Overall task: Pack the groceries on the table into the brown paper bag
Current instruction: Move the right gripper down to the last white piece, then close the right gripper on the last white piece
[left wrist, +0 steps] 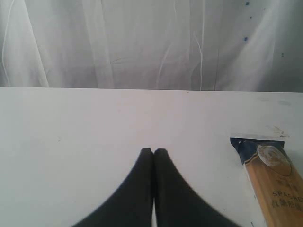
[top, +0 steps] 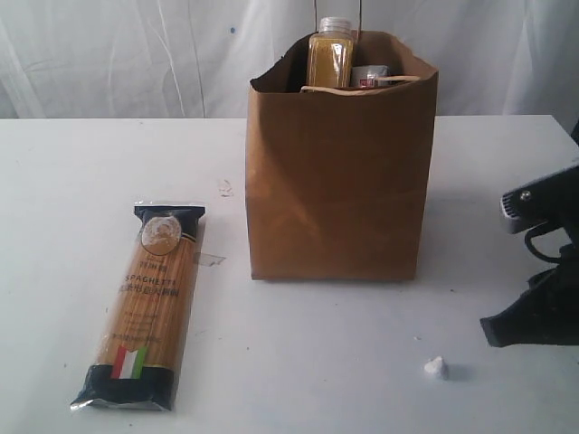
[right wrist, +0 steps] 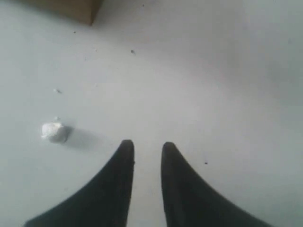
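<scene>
Spaghetti packet (top: 145, 307) is the only grocery not yet packed. It lies flat on the table (top: 298, 380), left of the brown paper bag (top: 335, 181) and nearer the front, with its flag end nearest. The bag stands upright further back, and a bottle (top: 330, 56) and a can (top: 369, 76) show above its rim.

The left gripper (left wrist: 154, 152) has its fingers pressed together on nothing, over bare table, with the packet's dark top end just to its right. The right gripper (right wrist: 144, 145) is on the right side, its fingers a little apart and empty, near a small white crumb (right wrist: 54, 132).

The step in hand looks to be reaching for the white crumb with the right gripper; for the packet, the left arm is the closer one. It would need to spread its fingers first, then grip the packet across its narrow width near the middle so it doesn't droop. Because the packet is long, it should go into the bag end first, beside the bottle, without shoving the bag's wall.
</scene>
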{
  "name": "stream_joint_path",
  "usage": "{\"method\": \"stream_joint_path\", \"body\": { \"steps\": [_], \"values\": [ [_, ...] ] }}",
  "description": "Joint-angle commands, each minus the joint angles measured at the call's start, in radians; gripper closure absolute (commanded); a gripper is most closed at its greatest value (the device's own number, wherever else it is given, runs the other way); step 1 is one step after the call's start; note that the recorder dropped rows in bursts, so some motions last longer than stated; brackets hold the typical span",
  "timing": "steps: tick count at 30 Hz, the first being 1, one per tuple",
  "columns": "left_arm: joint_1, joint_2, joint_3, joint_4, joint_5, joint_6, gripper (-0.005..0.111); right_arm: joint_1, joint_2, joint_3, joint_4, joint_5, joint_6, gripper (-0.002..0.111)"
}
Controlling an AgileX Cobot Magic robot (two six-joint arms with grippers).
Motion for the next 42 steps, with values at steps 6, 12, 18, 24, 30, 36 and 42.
{"method": "stream_joint_path", "body": {
  "steps": [6,12,18,24,30,36,42],
  "values": [
    [-0.008,-0.004,0.004,0.011,-0.004,0.0,0.106,-0.004,0.216,-0.029,0.312,-0.08,-0.303,0.077],
    [-0.008,-0.004,0.004,0.011,-0.004,0.0,0.106,-0.004,0.357,-0.055,0.359,-0.146,-0.31,0.052],
    [-0.008,-0.004,0.004,0.011,-0.004,0.0,0.106,-0.004,0.43,-0.055,0.431,-0.189,-0.31,0.053],
    [-0.008,-0.004,0.004,0.011,-0.004,0.0,0.106,-0.004,0.507,-0.055,0.431,-0.243,-0.31,0.053],
    [-0.008,-0.004,0.004,0.011,-0.004,0.0,0.106,-0.004,0.512,-0.056,0.432,-0.224,-0.316,0.068],
    [-0.008,-0.004,0.004,0.011,-0.004,0.0,0.106,-0.004,0.512,-0.072,0.434,-0.181,-0.336,0.097],
    [-0.008,-0.004,0.004,0.011,-0.004,0.0,0.106,0.003,0.498,-0.145,0.497,-0.045,-0.368,0.103]
  ]
}}
